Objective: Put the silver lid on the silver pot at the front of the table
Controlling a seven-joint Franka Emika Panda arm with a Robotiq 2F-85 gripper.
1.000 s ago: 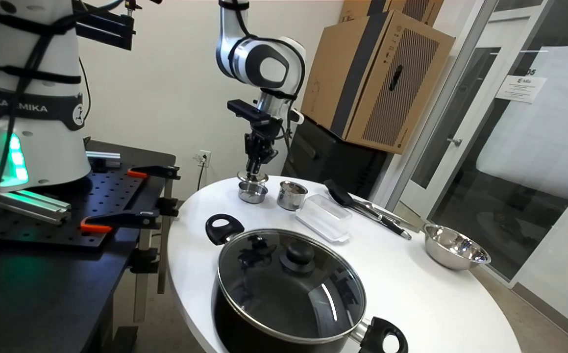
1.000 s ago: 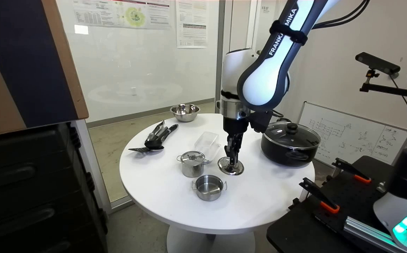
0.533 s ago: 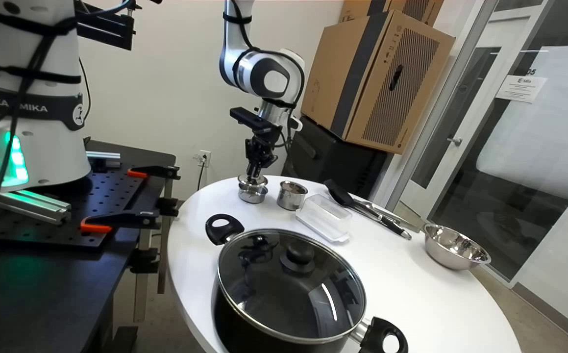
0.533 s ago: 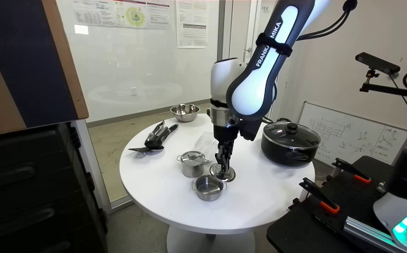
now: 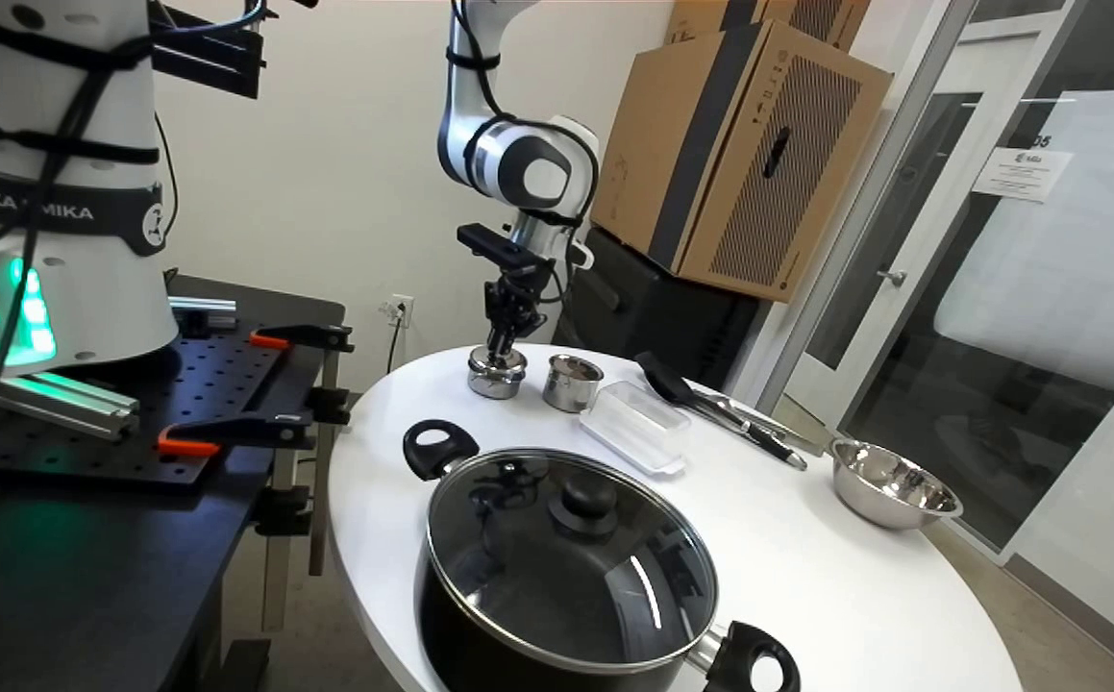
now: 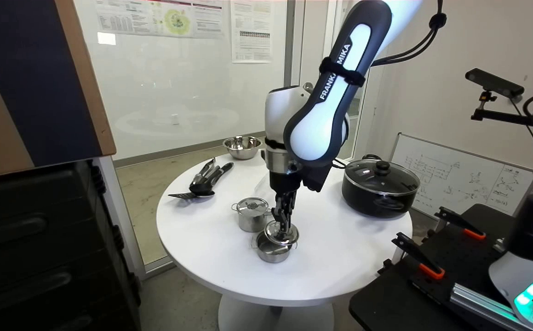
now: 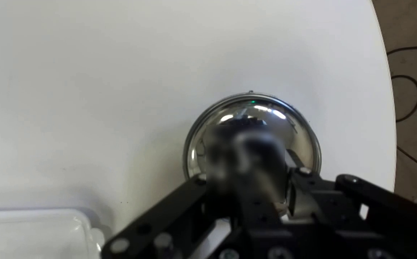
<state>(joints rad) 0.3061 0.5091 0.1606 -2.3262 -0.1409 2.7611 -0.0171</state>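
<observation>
in both exterior views, the black robotiq gripper (image 6: pixel 283 229) points down over the round white table (image 6: pixel 340 258), and its jaws are clenched on the top middle of the domed round silver metal lid (image 6: pixel 274 236). the lid is over the shallow round silver metal pot with thin wire handles (image 6: pixel 272 256); in an exterior view it covers part of the opening and leaves the side toward the table's near edge uncovered. whether lid and rim touch, i cannot tell. in the wrist view the place of the grip is a blur, and the lid shows close to the table's right edge, with lights shining in its dome.

just beside the pot stands a taller silver metal pot with wire handles (image 6: pixel 251 220). a clear rectangular plastic container (image 5: pixel 626 452) lies next to that one, further in from the edge. in an exterior view, a bundle of black and silver kitchen utensils (image 6: pixel 204 183) lies near the left edge, a wide round stainless bowl (image 6: pixel 244 153) stands by the far edge, and a big black pot with a glass lid (image 6: pixel 367 198) stands near the right edge, well apart from the silver ones.
</observation>
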